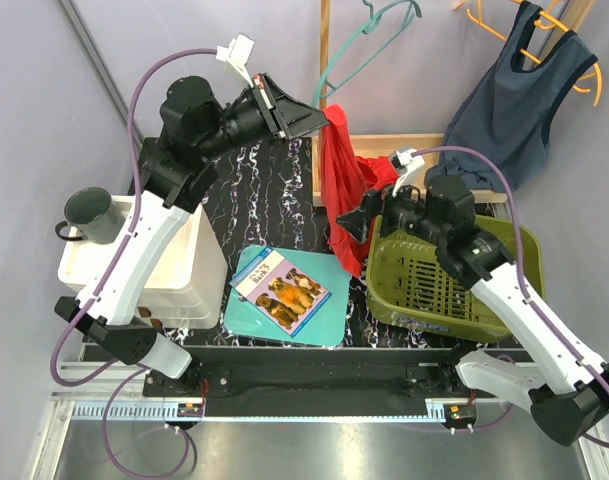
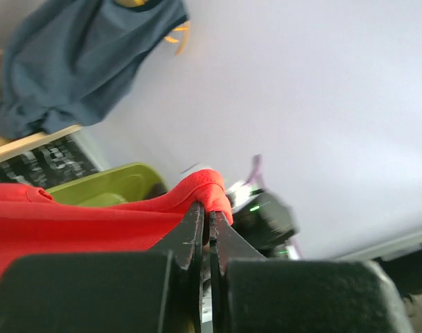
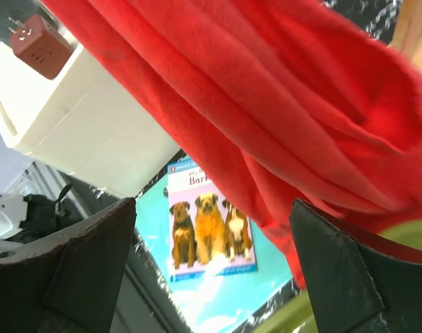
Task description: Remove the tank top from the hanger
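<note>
A red tank top [image 1: 344, 190] hangs free from my left gripper [image 1: 327, 120], which is shut on its top hem; the pinched hem shows in the left wrist view [image 2: 212, 186]. A bare teal hanger [image 1: 369, 45] hangs above it on the wooden rack. My right gripper [image 1: 352, 222] is open beside the lower part of the red cloth, not holding it. In the right wrist view the red cloth [image 3: 280, 104] fills the upper frame, ahead of the spread fingers [image 3: 93, 257]. A dark blue tank top [image 1: 524, 100] hangs on an orange hanger [image 1: 592, 88] at the back right.
A green basket [image 1: 524, 250] sits under my right arm. A dog book [image 1: 282, 288] lies on a teal board at centre. A white box [image 1: 174, 270] with a grey cup [image 1: 89, 213] stands at the left. A wooden rack post [image 1: 324, 60] rises behind.
</note>
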`<state>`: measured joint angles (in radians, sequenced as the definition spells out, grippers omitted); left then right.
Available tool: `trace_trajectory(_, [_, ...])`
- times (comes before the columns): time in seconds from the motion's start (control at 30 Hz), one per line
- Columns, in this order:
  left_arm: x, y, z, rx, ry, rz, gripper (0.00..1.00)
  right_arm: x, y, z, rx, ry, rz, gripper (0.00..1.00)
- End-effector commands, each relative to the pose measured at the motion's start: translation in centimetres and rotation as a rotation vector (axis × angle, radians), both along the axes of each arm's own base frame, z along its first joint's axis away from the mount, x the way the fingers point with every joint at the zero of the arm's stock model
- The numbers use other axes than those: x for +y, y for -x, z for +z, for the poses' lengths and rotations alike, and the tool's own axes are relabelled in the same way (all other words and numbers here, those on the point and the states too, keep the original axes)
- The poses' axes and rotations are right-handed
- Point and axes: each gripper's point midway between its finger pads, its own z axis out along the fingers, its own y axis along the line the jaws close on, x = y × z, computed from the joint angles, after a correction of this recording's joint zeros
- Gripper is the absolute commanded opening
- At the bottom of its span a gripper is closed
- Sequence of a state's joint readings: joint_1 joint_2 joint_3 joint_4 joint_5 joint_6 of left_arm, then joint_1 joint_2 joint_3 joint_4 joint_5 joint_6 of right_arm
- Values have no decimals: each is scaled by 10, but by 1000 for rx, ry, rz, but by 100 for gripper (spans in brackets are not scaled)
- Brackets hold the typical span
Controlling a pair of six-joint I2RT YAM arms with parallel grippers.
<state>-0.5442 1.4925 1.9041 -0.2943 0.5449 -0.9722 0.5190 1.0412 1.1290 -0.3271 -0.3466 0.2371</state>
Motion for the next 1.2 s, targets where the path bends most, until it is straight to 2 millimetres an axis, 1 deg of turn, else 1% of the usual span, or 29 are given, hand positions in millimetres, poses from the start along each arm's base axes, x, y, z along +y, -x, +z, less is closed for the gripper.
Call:
trace_trajectory(0.0, [7, 33, 62, -106, 135, -76, 0, 8, -29, 26, -210, -43, -74, 100])
trace_trajectory(0.07, [9, 38, 69, -112, 147, -85, 0, 5, -43, 18, -226, -28, -130, 100])
trace_trajectory(0.1, [10, 40, 72, -119, 152, -85, 0, 5, -46, 13, -225, -15, -145, 100])
trace_trajectory(0.13, [10, 42, 75, -121, 160, -92, 0, 4, -52, 14, -245, -15, -170, 100])
trace_trajectory(0.17, [11, 44, 77, -125, 165, -98, 0, -1, -63, 7, -252, 8, -229, 99])
trace_trajectory(0.2, [11, 47, 81, -127, 179, -113, 0, -3, -68, 4, -255, 20, -254, 100])
trace_trajectory(0.23, [11, 50, 84, -130, 189, -120, 0, -8, -74, 5, -268, 23, -295, 100])
trace_trajectory(0.27, [11, 52, 86, -132, 198, -129, 0, -8, -79, 1, -267, 33, -311, 100])
trace_trajectory(0.3, [12, 57, 91, -144, 214, -142, 0, -9, -82, 0, -269, 32, -325, 100])
trace_trajectory(0.33, [13, 58, 94, -147, 222, -148, 0, -7, -85, 5, -284, 16, -327, 100])
trace_trajectory(0.43, [12, 68, 103, -163, 256, -187, 0, -4, -92, 5, -273, 5, -342, 100])
trace_trajectory(0.53, [14, 76, 106, -179, 258, -204, 0, -14, -103, 14, -272, -6, -429, 99])
trace_trajectory(0.6, [15, 77, 100, -176, 247, -201, 0, -18, -103, 22, -284, -12, -454, 90])
trace_trajectory(0.63, [19, 85, 103, -193, 249, -202, 0, -22, -104, 31, -298, -18, -473, 75])
trace_trajectory(0.67, [21, 87, 101, -198, 245, -198, 0, -24, -105, 35, -313, -12, -483, 66])
trace_trajectory(0.7, [21, 87, 94, -193, 228, -194, 0, -26, -105, 39, -319, -13, -494, 56])
trace_trajectory(0.73, [26, 95, 96, -207, 227, -192, 0, -33, -105, 53, -346, -22, -523, 45])
trace_trajectory(0.77, [25, 93, 87, -191, 211, -191, 0, -36, -104, 60, -361, -22, -532, 30])
trace_trajectory(0.8, [26, 94, 80, -194, 190, -186, 0, -38, -103, 69, -380, -25, -539, 23])
trace_trajectory(0.83, [31, 102, 80, -203, 183, -176, 0, -45, -99, 86, -414, -25, -554, 17])
trace_trajectory(0.87, [30, 95, 65, -183, 146, -152, 0, -49, -97, 96, -430, -27, -566, 7])
trace_trajectory(0.9, [32, 95, 60, -181, 132, -140, 0, -59, -90, 116, -454, -38, -594, 3])
trace_trajectory(0.93, [37, 101, 58, -187, 127, -131, 0, -65, -85, 128, -475, -32, -604, 0])
trace_trajectory(0.97, [36, 96, 45, -167, 102, -116, 0, -72, -80, 138, -491, -37, -619, 0])
trace_trajectory(1.0, [36, 96, 40, -162, 94, -111, 0, -81, -72, 158, -514, -60, -644, 0])
trace_trajectory(1.03, [36, 95, 36, -155, 89, -111, 0, -89, -60, 167, -520, -60, -648, 0])
trace_trajectory(1.07, [35, 92, 25, -128, 77, -107, 0, -95, -53, 178, -532, -73, -652, 0])
trace_trajectory(1.1, [34, 92, 21, -119, 73, -110, 0, -105, -37, 196, -552, -96, -655, 0])
trace_trajectory(1.17, [26, 87, 9, -89, 56, -130, 0, -114, -22, 212, -563, -126, -660, 0])
